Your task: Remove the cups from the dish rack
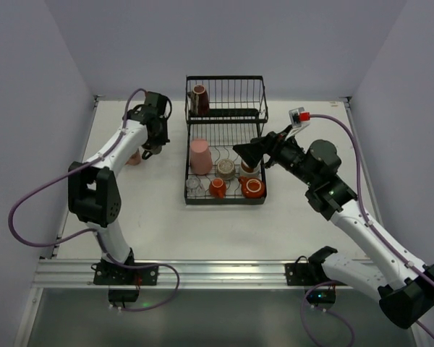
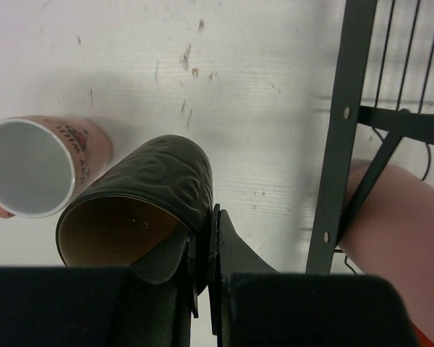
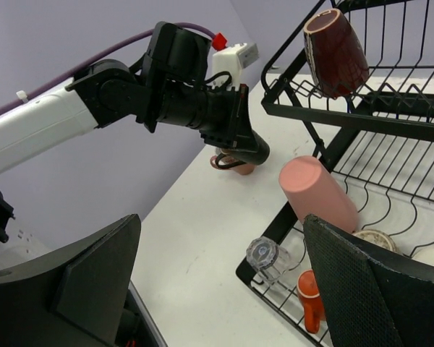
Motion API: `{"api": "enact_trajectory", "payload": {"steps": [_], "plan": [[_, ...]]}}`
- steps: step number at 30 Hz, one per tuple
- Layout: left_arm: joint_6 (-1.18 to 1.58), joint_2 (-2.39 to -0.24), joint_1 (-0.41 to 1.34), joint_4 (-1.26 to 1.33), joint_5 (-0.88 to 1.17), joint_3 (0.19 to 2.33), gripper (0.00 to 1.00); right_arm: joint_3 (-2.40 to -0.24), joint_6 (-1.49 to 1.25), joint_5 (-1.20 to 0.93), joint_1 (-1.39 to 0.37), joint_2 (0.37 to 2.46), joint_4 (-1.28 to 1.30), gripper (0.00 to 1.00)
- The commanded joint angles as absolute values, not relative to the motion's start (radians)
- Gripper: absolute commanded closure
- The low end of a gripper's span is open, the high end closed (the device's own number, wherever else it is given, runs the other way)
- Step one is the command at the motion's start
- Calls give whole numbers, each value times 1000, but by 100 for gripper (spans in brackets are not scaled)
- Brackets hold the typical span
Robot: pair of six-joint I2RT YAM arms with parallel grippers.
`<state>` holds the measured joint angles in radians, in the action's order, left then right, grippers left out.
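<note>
The left jaws are pressed together on the wall of a black embossed cup with a brown inside (image 2: 141,206), pinching it at the rim, one finger (image 2: 235,249) outside and the other at the inner face. The cup hangs tilted, its mouth turned toward the wrist camera; whether its base touches the white counter (image 2: 224,79) cannot be told. Just beside it on the counter stands a pink printed mug with a white inside (image 2: 36,166), upright and open end up. Both lie to the left of the black wire dish rack (image 2: 340,144), outside it.

The right jaws are spread wide with nothing between them, the two black fingers (image 3: 94,289) well apart. In the top view they hover over the right part of the rack's lower tray (image 1: 224,202), near the cups there.

On that lower tray a tall pink tumbler (image 1: 200,156) stands mouth down at the left side. A small clear glass (image 1: 194,185) lies at the near left corner. Beside it sits a small orange-red cup (image 1: 218,188), and a second, wider orange-red cup (image 1: 252,188) sits at the near right corner. A beige-grey cup (image 1: 226,168) rests between the tumbler and the right jaws. In the raised rear basket a dark brown glazed mug (image 1: 198,100) leans at the left end, mouth down.
</note>
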<state>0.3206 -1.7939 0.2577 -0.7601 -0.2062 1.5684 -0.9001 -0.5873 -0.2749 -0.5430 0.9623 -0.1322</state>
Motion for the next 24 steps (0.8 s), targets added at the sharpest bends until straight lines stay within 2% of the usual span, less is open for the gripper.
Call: {"api": "enact_trajectory", "payload": {"steps": [1,13,17,24], "plan": [[278,-1825,253,-707,-175,1528,100,-923,-568,-264,-546,968,-135,4],[256,-1924,253,-678,-216,1500,99,-930,-572,-275,-546,996,-137,4],[250,-1939,253,-699,-261,1509,83,-940,-569,-276,-546,1009,-133,4],[235,-1940,253,-710,-295,1522,67,-957,-565,-278,-548,1020,-126,4]]}}
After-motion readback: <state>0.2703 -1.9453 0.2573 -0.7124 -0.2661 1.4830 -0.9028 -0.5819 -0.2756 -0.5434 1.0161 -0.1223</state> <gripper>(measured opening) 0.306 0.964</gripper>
